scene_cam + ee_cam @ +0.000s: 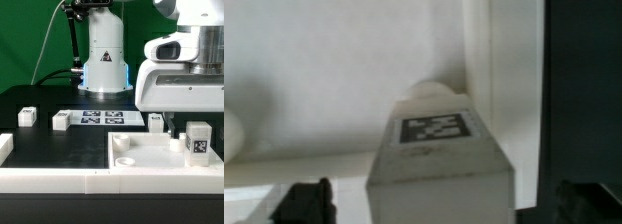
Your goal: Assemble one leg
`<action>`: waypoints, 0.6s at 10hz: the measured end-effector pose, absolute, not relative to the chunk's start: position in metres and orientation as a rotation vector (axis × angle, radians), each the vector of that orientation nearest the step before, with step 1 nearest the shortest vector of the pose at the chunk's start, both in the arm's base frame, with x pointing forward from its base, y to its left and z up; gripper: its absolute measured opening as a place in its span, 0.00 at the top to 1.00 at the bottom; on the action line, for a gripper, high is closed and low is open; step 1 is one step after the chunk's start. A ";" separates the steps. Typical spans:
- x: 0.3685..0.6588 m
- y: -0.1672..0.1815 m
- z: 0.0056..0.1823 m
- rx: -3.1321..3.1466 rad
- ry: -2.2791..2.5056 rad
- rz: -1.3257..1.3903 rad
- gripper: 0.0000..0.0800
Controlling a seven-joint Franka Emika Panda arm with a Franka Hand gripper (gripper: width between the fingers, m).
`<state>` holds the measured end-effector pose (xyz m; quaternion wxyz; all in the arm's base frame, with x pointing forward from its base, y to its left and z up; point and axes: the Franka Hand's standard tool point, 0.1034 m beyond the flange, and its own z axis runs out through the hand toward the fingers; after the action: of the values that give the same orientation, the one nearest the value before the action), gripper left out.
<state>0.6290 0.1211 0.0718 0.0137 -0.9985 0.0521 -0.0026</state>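
The leg [199,141], a small white upright block with a marker tag on its face, stands at the right side of the large white tray [150,160]. My gripper [188,124] hangs just above and behind it. In the wrist view the leg [438,150] stands between my dark fingertips [304,203], with a gap on each side. The gripper [443,207] is open and straddles the leg without touching it. The leg's base is hidden.
Three more small white blocks stand on the black table: two at the exterior view's left [27,117] [61,121] and one by the tray [157,122]. The marker board [100,118] lies behind. A white wall [40,178] runs along the front.
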 end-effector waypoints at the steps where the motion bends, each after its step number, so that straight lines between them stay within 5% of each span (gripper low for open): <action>1: 0.629 0.121 0.072 -3.110 0.162 -0.008 0.44; 2: 0.629 0.120 0.072 -3.110 0.163 -0.008 0.64; 6: 0.629 0.116 0.072 -3.077 0.324 -0.015 0.64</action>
<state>0.6290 0.1157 0.0718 0.0237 -0.9942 0.1047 -0.0049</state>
